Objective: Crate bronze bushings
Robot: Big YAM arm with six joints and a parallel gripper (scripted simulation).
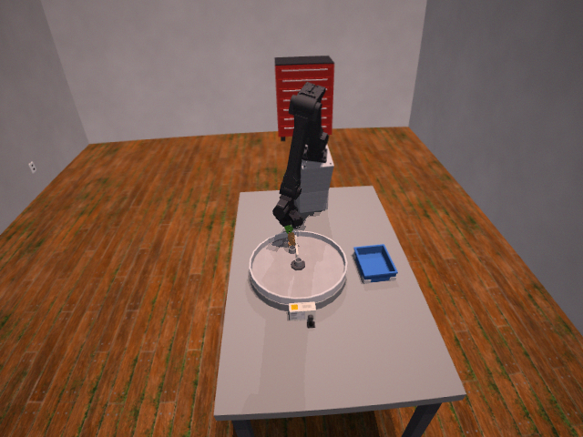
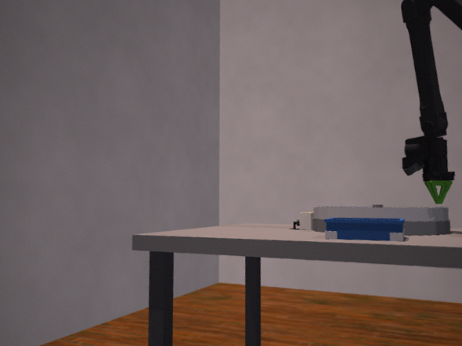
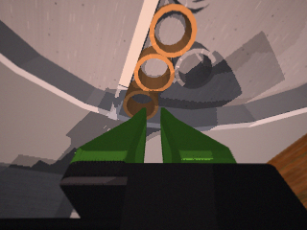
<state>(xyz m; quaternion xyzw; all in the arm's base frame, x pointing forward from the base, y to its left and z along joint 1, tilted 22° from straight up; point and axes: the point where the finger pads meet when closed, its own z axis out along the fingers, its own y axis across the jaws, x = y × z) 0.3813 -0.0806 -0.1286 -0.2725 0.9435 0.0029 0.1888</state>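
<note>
The round grey turning table sits mid-table, with the blue crate to its right. In the wrist view three bronze bushings stand upright in a line: a far one, a middle one and a near one just ahead of my fingertips. A steel bushing stands right of the middle one. My green-fingered gripper hangs above the table's back rim, shut to a narrow gap with nothing between the fingers. In the side view the gripper is just above the rim, and the crate looks empty.
A dark hub stands at the turning table's centre. A small white box with an orange label and a small black part sit at its front edge. The arm's grey base stands behind; a red drawer cabinet is by the far wall.
</note>
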